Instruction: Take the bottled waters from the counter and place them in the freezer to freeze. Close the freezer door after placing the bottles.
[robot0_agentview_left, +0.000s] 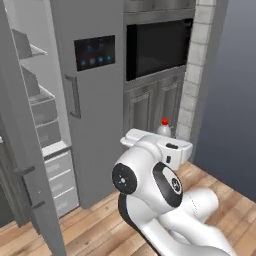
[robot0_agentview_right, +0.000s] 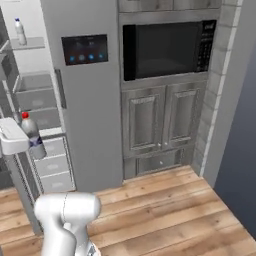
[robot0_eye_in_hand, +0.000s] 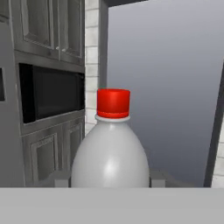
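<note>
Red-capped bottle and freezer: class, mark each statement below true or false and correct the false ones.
1. The gripper is shut on the red-capped bottle. True.
2. A blue-capped bottle stands on an upper freezer shelf. True.
3. The freezer door is closed. False: it stands open, showing shelves and drawers.
4. The held bottle lies on its side. False: it is upright, cap on top.
5. The fridge door with the black display is shut. True.
6. The microwave door hangs open. False: it is shut.
</note>
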